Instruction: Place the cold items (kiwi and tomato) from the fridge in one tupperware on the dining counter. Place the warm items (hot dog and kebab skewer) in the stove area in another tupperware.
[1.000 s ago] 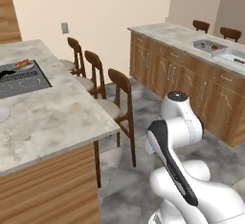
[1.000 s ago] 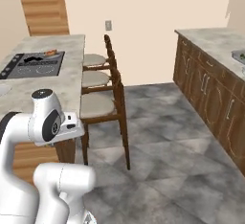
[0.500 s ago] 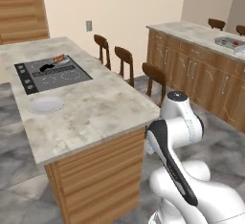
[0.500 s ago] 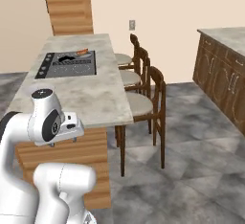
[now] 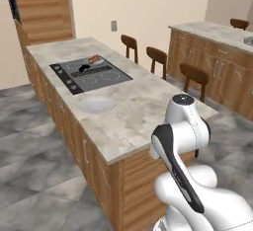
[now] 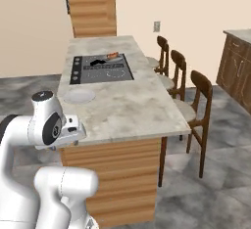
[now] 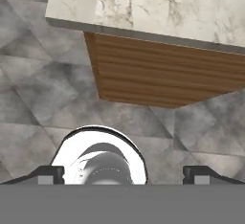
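though blurred, unlabelled cooktop [image 5: 91, 73]

island counter [image 5: 143, 111]: we see its marble top running from upper left to centre right in the left base view
cooktop [image 5: 90, 73]: black, set into the counter's far half
chairs [image 6: 201, 106]: three, dark wood, along the counter's right side in the right base view
wall outlet [image 5: 114, 25]: upper centre, on the beige wall
second counter [image 5: 212, 32]: upper right, wooden cabinets below
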Controlling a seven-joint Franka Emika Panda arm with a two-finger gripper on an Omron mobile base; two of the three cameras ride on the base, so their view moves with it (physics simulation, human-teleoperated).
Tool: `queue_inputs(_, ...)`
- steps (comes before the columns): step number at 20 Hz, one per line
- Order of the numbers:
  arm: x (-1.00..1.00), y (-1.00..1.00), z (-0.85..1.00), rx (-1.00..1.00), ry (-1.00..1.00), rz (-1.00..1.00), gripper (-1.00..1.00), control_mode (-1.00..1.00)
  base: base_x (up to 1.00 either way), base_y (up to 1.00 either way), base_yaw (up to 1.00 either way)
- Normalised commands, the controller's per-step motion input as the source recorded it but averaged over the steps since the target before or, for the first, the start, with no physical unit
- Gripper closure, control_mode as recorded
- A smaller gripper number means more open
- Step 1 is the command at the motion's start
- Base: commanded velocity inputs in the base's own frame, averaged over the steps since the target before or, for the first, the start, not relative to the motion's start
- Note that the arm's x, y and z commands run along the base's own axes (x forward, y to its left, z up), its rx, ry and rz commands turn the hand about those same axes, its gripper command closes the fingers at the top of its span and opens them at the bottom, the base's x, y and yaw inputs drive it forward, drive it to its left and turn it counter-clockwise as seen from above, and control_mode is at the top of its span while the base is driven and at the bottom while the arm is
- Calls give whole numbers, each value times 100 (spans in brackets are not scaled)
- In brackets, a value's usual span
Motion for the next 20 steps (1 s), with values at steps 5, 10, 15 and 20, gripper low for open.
queue_inputs(5,0,0,0,0,0,0,-100,100,29,100,-16)
queue_inputs(10,0,0,0,0,0,0,-100,100,23,100,-24)
queue_inputs(15,0,0,0,0,0,0,-100,100,28,100,-40)
queue_inputs(20,0,0,0,0,0,0,-100,100,30,100,-46)
